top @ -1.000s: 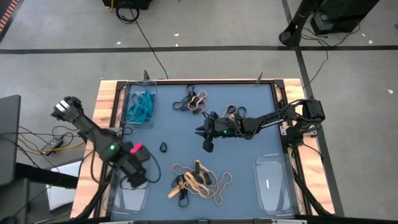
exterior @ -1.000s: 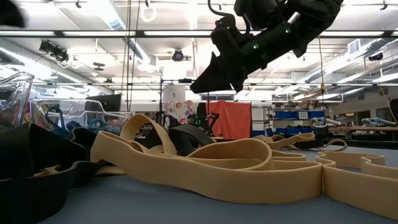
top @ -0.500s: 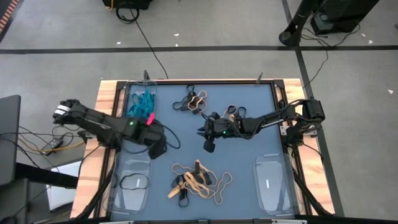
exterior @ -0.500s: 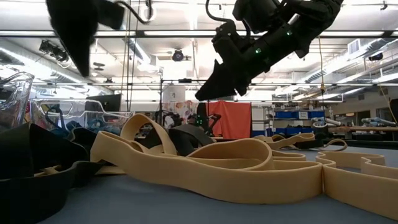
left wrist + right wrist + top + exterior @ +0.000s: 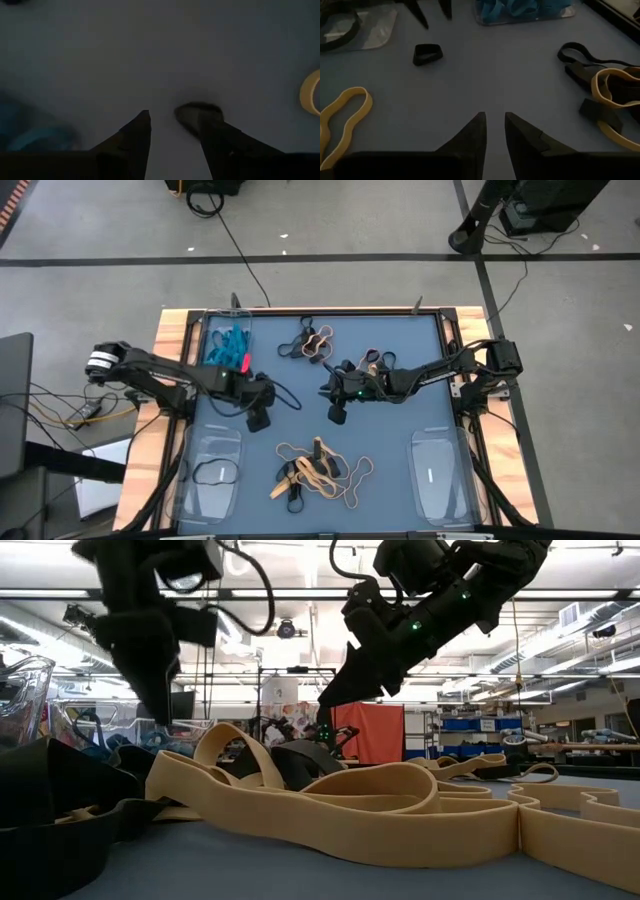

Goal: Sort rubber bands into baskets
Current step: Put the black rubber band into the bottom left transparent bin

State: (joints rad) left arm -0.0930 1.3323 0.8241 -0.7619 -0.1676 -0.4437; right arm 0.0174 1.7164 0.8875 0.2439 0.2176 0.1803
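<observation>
Just dropped a black rubber band (image 5: 212,472) into the near-left basket (image 5: 232,505), then swung over the lone black band (image 5: 199,110) on the counter (image 5: 420,340): left claw (image 5: 259,420) parted, empty, one fingertip beside it. Kept right claw (image 5: 493,117) barely parted, empty, hovering mid-counter.

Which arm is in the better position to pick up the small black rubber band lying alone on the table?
Left. The left end effector is open right above the lone black rubber band, while the right end effector waits farther away.
</observation>
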